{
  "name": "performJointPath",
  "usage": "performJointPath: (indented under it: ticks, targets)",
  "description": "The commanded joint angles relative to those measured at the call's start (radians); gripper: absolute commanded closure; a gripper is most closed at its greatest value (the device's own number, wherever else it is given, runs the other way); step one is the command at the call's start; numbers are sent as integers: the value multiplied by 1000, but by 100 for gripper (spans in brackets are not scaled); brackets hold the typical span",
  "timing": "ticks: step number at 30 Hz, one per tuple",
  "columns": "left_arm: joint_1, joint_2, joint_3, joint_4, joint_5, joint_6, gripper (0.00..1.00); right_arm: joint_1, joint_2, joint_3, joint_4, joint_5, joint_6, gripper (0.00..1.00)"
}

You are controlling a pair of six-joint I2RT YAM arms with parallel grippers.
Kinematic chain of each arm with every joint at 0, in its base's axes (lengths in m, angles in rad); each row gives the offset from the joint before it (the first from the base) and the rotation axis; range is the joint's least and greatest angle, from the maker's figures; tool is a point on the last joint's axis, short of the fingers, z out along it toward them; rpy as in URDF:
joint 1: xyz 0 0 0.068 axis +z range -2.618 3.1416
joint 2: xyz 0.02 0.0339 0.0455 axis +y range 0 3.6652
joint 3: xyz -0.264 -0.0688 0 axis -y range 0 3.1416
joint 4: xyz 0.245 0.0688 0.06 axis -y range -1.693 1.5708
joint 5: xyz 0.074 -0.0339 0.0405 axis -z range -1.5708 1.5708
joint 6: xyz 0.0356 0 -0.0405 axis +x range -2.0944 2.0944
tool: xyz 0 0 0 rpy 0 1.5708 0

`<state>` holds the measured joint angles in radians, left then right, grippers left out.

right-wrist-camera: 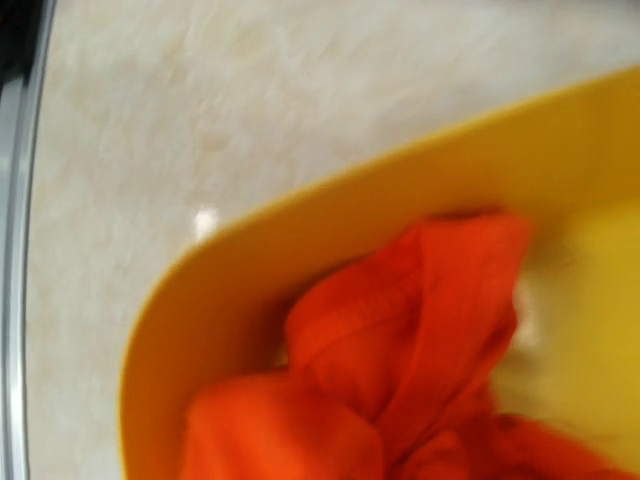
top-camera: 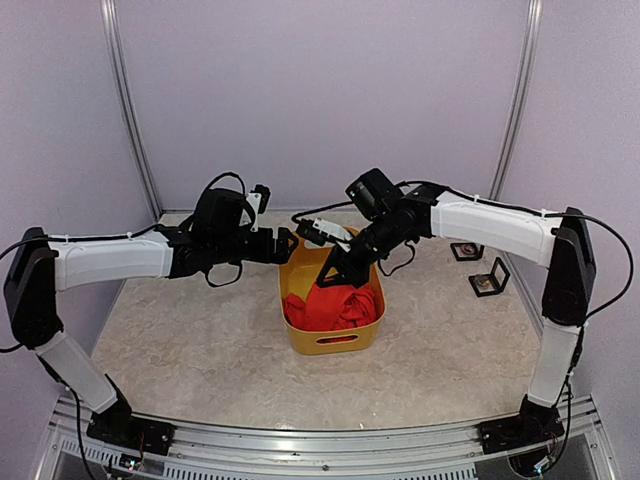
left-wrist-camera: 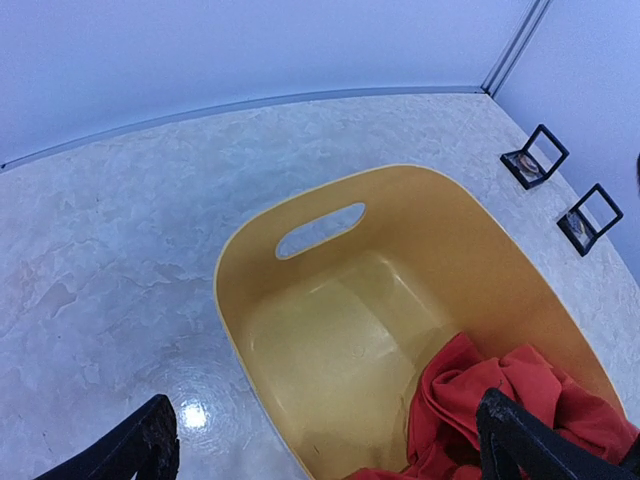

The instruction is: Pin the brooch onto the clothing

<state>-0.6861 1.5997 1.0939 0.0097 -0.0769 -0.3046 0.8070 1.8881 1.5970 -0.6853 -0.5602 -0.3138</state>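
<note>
red t-shirt (top-camera: 325, 305) bunched in yellow basket (top-camera: 330, 346); right gripper (top-camera: 336, 268), closure not discernible, dips in, apparently to extract it, left gripper (top-camera: 287, 244) hovering spread near the rim.

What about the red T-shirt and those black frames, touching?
Apart. Top view: T-shirt bunched inside the yellow tub, frames standing on the table well right of it.

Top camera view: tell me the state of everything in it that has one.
T-shirt: crumpled, inside the bin.
Yellow bin: upright on the table, partly bare inside.
Two black frames: standing on the table, apart.
Left gripper: fingers open, empty, above the bin's far rim.
Right gripper: over the T-shirt; open or shut unclear.
</note>
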Motion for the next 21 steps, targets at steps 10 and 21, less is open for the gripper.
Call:
performJointPath:
  ticks: [10, 21]
  targets:
    - [-10, 33, 34, -62, -68, -63, 1, -5, -521, 235, 463, 726, 221, 100]
    - [-23, 200, 111, -95, -43, -99, 11, -6, -748, 36, 679, 927, 148, 100]
